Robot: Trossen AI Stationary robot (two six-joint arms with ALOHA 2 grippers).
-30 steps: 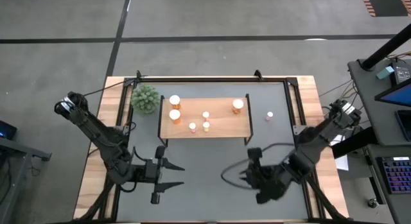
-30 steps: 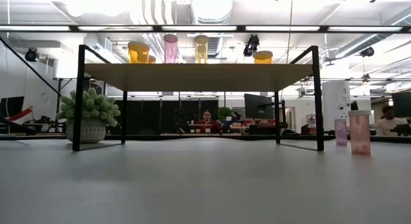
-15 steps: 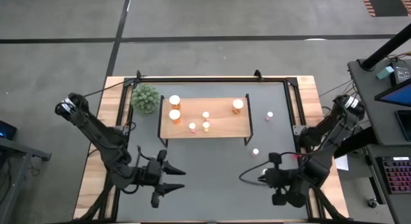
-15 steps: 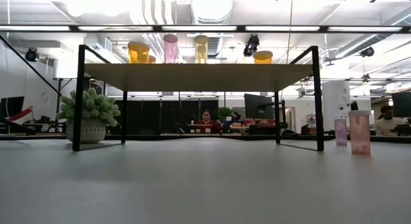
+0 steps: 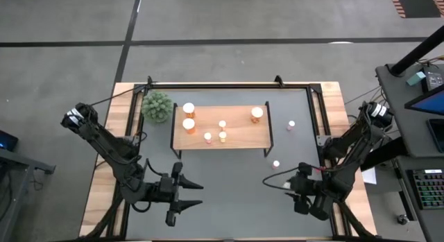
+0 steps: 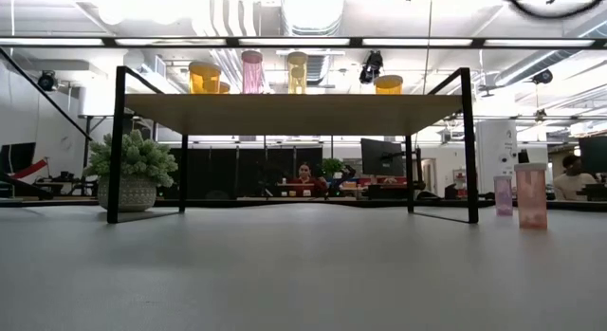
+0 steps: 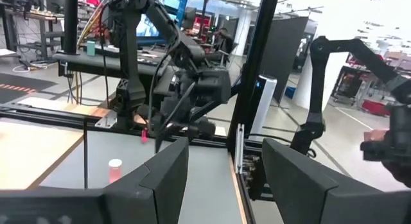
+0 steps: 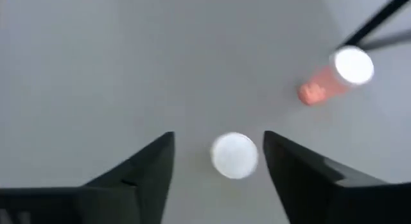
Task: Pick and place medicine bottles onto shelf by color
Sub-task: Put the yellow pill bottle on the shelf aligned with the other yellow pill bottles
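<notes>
Medicine bottles: six on the shelf (image 5: pixel 239 134), two pink (image 5: pixel 276 163) on the dark grey table (image 5: pixel 229 186); workshop room beyond. Left gripper (image 5: pixel 186 195) and right gripper (image 5: pixel 281 186), fingers apart, empty, near front edge.

No legible text, label, brand or number on anything.

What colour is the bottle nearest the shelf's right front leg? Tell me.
Pink, with a white cap: the bottle shows best in the low view.
</notes>
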